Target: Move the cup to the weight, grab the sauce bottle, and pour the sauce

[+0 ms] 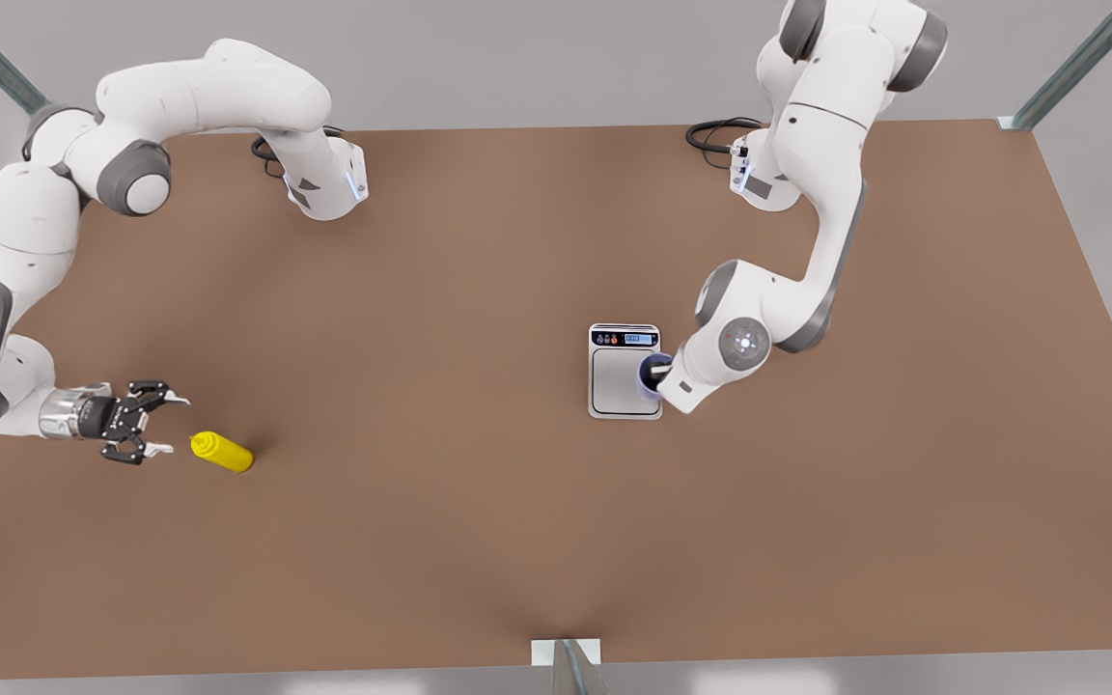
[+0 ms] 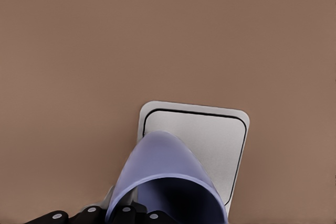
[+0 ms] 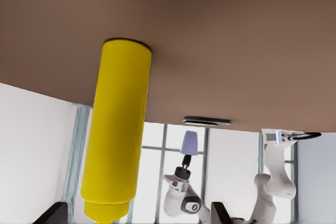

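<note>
The lavender-blue cup [image 1: 651,378] hangs low over the weight [image 1: 624,372], a silver-grey scale with a blue display; my left gripper [image 1: 664,375], on the arm at the front view's right, is shut on the cup's rim. In the left wrist view the cup [image 2: 165,182] covers the near part of the scale's plate [image 2: 210,135]. The yellow sauce bottle [image 1: 222,452] stands upright at the front view's left, nozzle up. My right gripper [image 1: 172,425] is open and level with the table, just short of the bottle [image 3: 118,129].
The brown table [image 1: 479,541] stretches wide between the two arms. Black cables [image 1: 715,132] lie by the arm bases at the far edge. A metal post [image 1: 570,666] stands at the near edge's middle.
</note>
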`<state>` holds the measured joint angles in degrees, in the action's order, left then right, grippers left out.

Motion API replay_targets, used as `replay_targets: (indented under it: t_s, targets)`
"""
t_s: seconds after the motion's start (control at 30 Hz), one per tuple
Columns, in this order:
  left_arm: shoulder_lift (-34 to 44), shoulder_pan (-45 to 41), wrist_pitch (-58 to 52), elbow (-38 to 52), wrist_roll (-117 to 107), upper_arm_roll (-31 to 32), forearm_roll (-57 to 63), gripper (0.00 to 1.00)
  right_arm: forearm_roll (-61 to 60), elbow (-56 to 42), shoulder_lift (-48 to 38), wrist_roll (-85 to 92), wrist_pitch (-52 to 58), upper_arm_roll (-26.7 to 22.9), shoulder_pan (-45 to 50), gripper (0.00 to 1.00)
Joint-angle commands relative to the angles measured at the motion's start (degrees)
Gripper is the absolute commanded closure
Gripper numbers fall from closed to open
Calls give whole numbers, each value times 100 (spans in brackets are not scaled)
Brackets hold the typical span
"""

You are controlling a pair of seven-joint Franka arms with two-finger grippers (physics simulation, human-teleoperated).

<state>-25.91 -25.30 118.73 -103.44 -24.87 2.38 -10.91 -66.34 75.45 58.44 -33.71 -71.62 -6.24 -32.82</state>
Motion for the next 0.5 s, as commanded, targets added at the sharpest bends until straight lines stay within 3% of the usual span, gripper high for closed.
replay_targets:
  t_s: [0.0,0.13,0.17,0.2,0.23,0.47]
  targets:
    - [-20,-37,19,-1,9,0,-561,79,-212,-4,88,-4,-1,0,-23,0]
    - [-81,-309,36,34,-194,-18,-605,79,-432,-110,308,-48,-335,255,-67,0]
    - [-108,-309,45,43,-141,-18,-596,68,-449,-92,308,-56,-397,369,-58,0]
    - [-116,-309,54,35,-106,-18,-596,41,-450,-74,308,-74,-432,440,-67,0]
    - [-143,-300,54,43,-97,-27,-596,1,-432,-48,326,-65,-432,440,-67,0]
    - [-116,-256,45,70,-106,-35,-579,0,-450,84,422,-4,-502,703,-58,0]
